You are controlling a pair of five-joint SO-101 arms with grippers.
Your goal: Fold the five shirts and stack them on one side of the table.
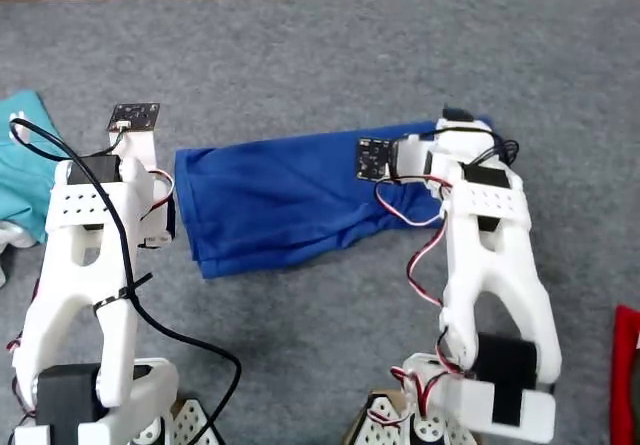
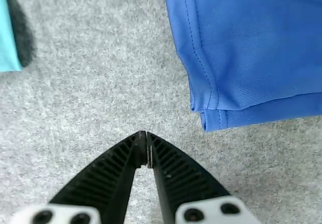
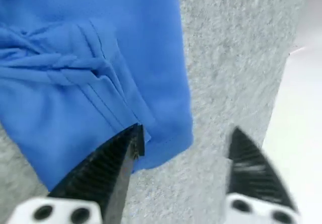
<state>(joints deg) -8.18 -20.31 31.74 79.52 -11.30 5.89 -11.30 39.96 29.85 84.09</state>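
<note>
Table and workpiece. A blue folded shirt of smooth knit cloth (image 1: pixel 270 200) (image 2: pixel 251 48) (image 3: pixel 75 58) lies mid-table on the grey felt-covered table (image 1: pixel 300 55). Its long axis runs left to right, with the right end slightly farther than the left. The left end is a straight stitched hem with layered edges stacked at its near corner. The right end shows bunched creases.

Left arm. The left gripper (image 2: pixel 143 146) sits low over bare felt just left of the shirt's left hem and apart from the cloth. Its ribbed black fingers (image 2: pixel 108 176) are pressed together at the tips, with nothing between them.

Right arm. The right gripper (image 3: pixel 186 136) hangs over the shirt's right end with its jaws spread wide. One finger is above the cloth near the end edge, the other above bare felt beyond it.

Open room. A broad band of felt extends from the shirt to the far table edge, and another lies on the near side between the two arm bases.

Margins. A crumpled teal shirt (image 1: pixel 22 160) (image 2: pixel 6 32) lies at the left table edge, well apart from the blue one. A red cloth (image 1: pixel 628 365) shows at the near right edge.
</note>
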